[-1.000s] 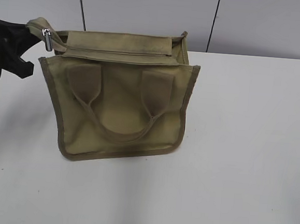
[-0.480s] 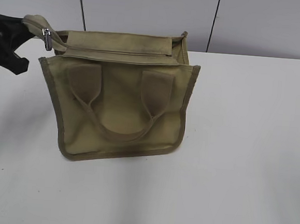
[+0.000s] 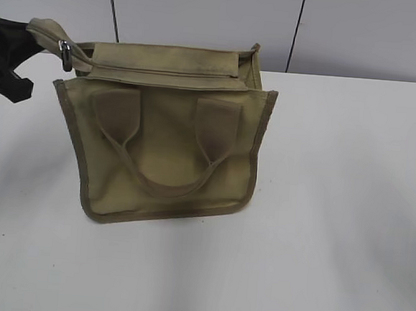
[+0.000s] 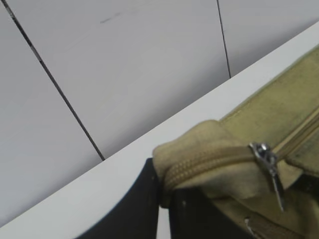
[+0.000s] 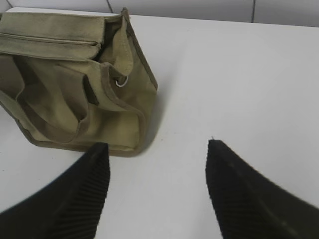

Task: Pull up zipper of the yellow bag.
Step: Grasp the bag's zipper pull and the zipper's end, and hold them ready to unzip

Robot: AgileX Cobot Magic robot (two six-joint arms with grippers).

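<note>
Wall panels (image 3: 204, 15) in pale grey, split by dark vertical seams, are seen behind the white table (image 3: 333, 208), whose surface carries only the yellow bag (image 3: 169, 145). The bag stands upright left of centre, its one looped handle hanging down the front face. Along its top runs the zipper (image 3: 164, 71), and its tape end is drawn out past the bag's left corner, with the silver pull (image 3: 65, 53) dangling there. That tape end is pinched by the left gripper (image 3: 32, 32), whose black jaws are closed on the fabric; in the left wrist view the zipper's teeth (image 4: 209, 162) are seen curving over the jaw tips. The left arm is held level at the frame's left edge and is mostly cut off. The right gripper (image 5: 157, 164) is held spread wide above bare table, well apart from the bag's right side; only a dark sliver of it is seen at the exterior view's right edge. The bag's interior cannot be made out.
</note>
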